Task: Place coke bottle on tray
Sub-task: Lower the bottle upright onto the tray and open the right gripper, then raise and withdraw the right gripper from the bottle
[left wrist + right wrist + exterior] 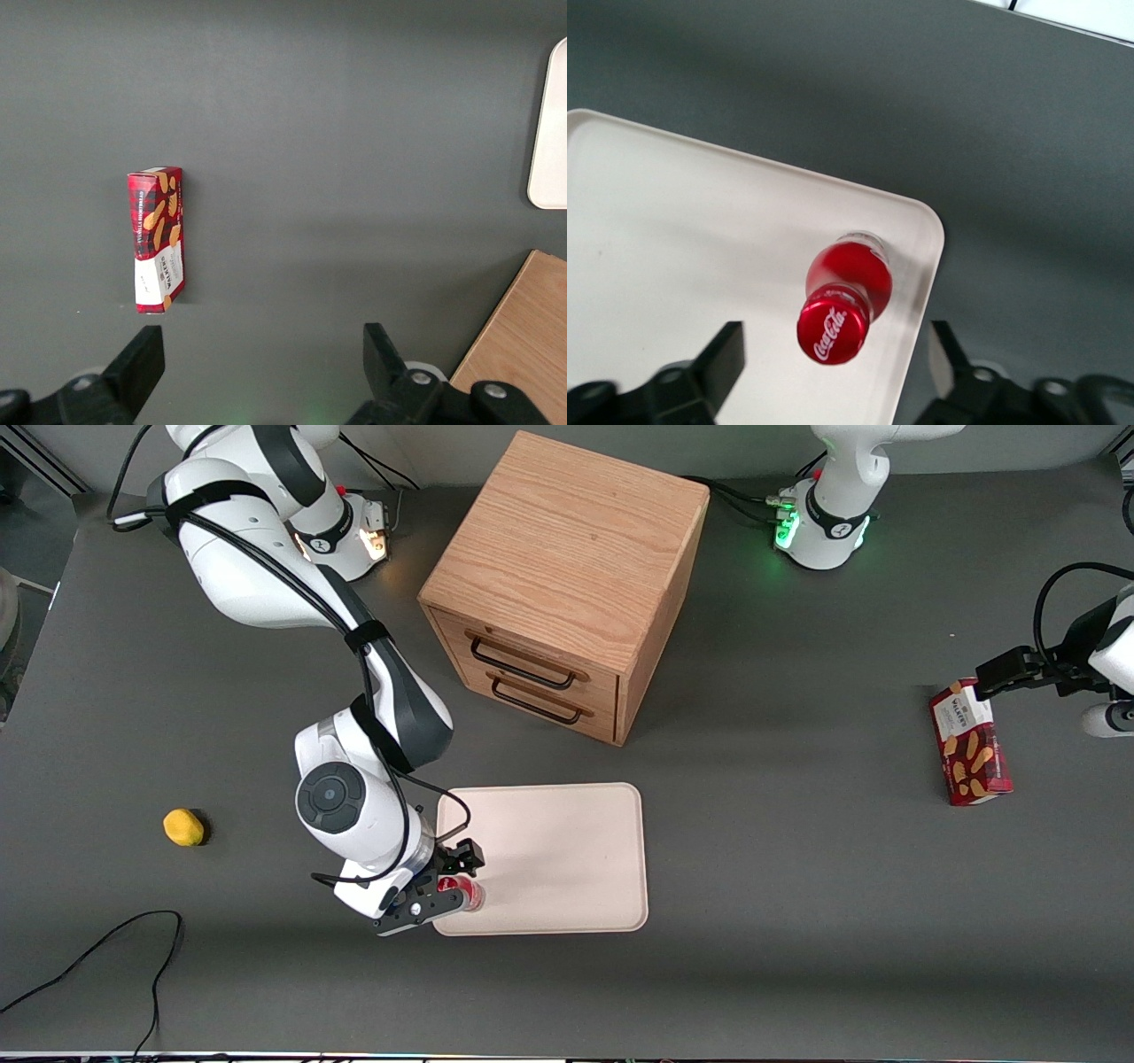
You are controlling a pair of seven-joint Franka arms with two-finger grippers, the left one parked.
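The coke bottle (464, 892) (849, 276) stands upright on the cream-white tray (567, 850) (673, 230), close to the tray corner that is nearest the front camera at the working arm's end. Its red cap with white script faces the wrist camera. My gripper (456, 884) (833, 343) hangs over that corner, open, with one finger on each side of the bottle's top. Each black finger (726, 354) stands apart from the cap with a clear gap. A strip of the tray's edge (554, 133) also shows in the left wrist view.
A wooden drawer cabinet (567, 584) stands farther from the front camera than the tray. A small yellow object (183, 826) and a black cable (106, 957) lie toward the working arm's end. A red biscuit box (970, 753) (158, 239) lies toward the parked arm's end.
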